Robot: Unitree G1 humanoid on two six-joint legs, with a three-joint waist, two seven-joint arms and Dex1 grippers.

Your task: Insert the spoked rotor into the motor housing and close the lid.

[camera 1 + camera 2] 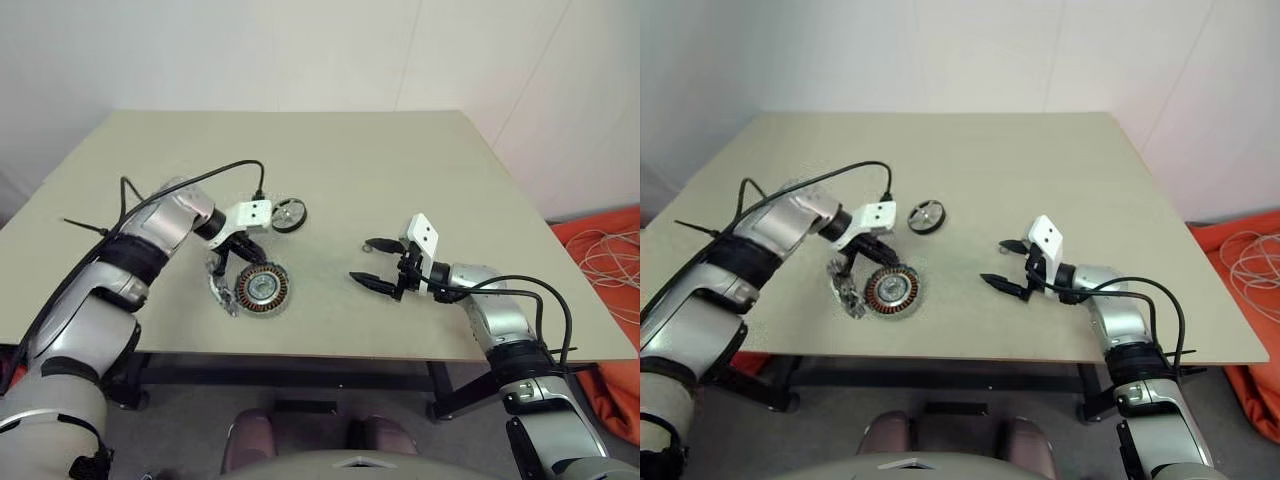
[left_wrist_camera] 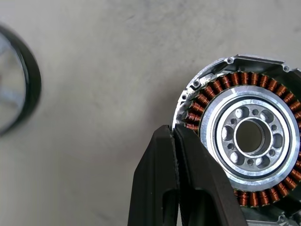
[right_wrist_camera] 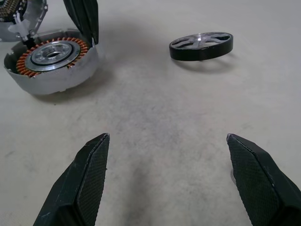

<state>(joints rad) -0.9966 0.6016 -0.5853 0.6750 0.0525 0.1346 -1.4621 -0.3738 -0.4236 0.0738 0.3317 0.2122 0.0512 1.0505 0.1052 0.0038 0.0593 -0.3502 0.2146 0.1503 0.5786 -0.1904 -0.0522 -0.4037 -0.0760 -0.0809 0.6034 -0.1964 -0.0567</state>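
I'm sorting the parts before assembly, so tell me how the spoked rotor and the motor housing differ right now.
The spoked rotor has a black rim and silver spokes; the motor housing is a grey cup ringed inside with copper windings. The rotor looks smaller than the housing. The rotor lies alone, while the left gripper, jaws shut, is at the housing's rim. Both are round and rest on the table.

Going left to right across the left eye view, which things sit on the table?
The lid, propped at the housing's left edge → the motor housing → the spoked rotor, farther back → the right pincer, open above the table.
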